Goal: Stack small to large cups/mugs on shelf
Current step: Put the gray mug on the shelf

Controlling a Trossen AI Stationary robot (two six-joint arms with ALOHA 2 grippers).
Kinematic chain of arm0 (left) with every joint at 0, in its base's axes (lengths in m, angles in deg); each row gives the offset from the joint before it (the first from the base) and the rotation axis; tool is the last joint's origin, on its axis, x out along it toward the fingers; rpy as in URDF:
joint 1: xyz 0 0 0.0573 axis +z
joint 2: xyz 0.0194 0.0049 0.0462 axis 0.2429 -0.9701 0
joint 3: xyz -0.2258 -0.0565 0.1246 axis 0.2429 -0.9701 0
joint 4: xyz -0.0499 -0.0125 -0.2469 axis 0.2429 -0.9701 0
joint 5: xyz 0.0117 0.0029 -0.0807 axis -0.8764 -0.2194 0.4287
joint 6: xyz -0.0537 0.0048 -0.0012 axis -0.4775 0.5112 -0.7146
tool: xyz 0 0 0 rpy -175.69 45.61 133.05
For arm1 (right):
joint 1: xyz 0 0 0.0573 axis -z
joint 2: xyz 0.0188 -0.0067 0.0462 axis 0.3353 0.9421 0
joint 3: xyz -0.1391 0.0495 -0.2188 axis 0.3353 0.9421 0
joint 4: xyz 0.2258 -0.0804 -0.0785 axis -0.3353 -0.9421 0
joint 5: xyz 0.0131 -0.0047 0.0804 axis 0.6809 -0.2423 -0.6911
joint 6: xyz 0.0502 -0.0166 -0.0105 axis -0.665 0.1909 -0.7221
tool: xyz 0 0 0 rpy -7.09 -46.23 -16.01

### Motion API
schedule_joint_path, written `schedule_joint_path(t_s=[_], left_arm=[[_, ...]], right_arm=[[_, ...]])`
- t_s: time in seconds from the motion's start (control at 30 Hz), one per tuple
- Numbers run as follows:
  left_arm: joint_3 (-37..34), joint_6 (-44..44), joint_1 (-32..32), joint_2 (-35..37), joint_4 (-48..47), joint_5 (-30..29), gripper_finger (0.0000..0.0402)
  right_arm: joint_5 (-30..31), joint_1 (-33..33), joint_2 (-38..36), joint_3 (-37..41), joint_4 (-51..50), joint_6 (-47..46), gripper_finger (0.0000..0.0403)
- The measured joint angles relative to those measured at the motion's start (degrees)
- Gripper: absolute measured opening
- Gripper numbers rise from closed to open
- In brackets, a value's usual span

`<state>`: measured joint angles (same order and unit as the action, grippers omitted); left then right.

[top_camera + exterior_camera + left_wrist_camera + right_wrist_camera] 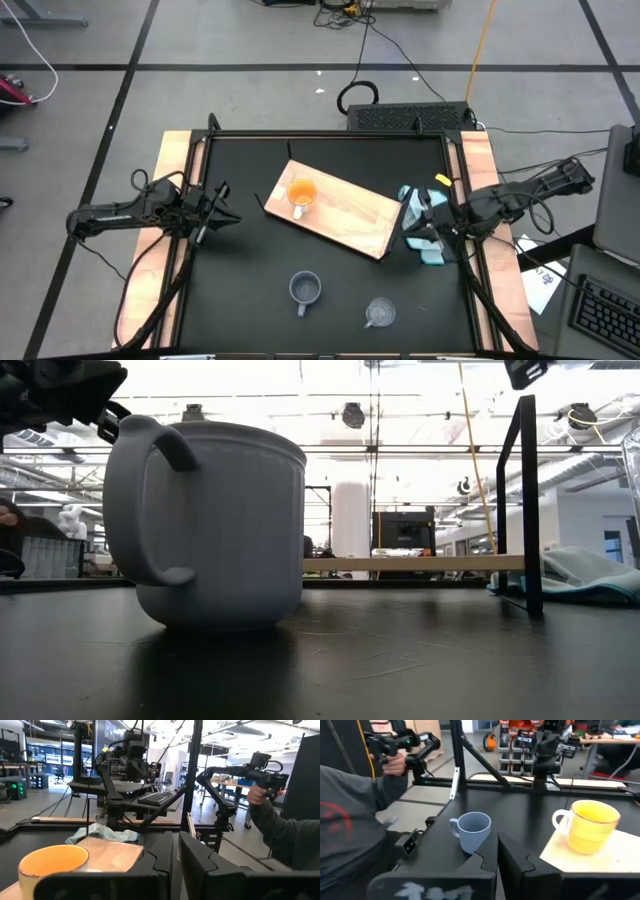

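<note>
The black tabletop point(250, 270) fills the frame between the two arms, and the light-wood shelf board point(345, 222) lies on it at a slant, a little toward the far side and right of centre. In the low view the board point(420, 563) shows as a thin pale strip raised off the table behind a black upright.

The left arm waits at the table's left edge, its left gripper point(222, 205) above the tabletop well apart from the board; in its wrist view the two dark fingers point(160, 857) stand close together with a narrow gap and nothing between them. The right arm reaches in from the right edge, its right gripper point(428, 222) above the light blue cloth point(425, 250) just beside the board's right end; its fingers point(512, 852) are likewise nearly together and hold nothing.

The orange mug point(301, 194) stands upright on the left part of the board, its handle toward the near side. The grey-blue mug point(305, 290) stands upright on the bare tabletop near the front edge, apart from the board, and it looms large in the low view point(205, 525) with its handle to the left. The clear glass cup point(379, 313) stands on the tabletop to the right of the grey-blue mug, also apart from the board.

A person in a grey sleeve point(280, 832) stands by the table, holding a dark handheld device
</note>
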<state>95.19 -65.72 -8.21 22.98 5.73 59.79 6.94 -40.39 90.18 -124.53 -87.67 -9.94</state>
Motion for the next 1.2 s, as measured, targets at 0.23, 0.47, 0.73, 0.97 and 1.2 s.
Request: schedule_joint_path(t_s=[0.23, 0.47, 0.73, 0.97, 1.2], left_arm=[[0.4, -2.0, 0.0, -0.5, 0.3, 0.0, 0.0033], [8.5, -4.8, -1.2, -11.0, -1.6, 0.1, 0.0033], [25.4, 0.5, -6.2, -33.3, -14.1, -0.3, 0.0033], [37.9, 2.7, -12.4, -50.0, -24.0, -4.8, 0.0032], [47.5, 3.7, -18.3, -59.8, -29.8, -8.1, 0.0032]], right_arm=[[0.5, -1.1, -4.0, 5.2, 2.3, -0.2, 0.0000], [2.1, -1.1, -6.1, 6.1, 2.4, -0.8, 0.0000], [2.1, -1.1, -6.1, 6.1, 2.4, -0.5, 0.0000], [2.1, -1.1, -6.1, 6.1, 1.2, -1.2, 0.0000], [2.1, -1.1, -6.0, 6.1, 1.0, -1.2, 0.0000]])
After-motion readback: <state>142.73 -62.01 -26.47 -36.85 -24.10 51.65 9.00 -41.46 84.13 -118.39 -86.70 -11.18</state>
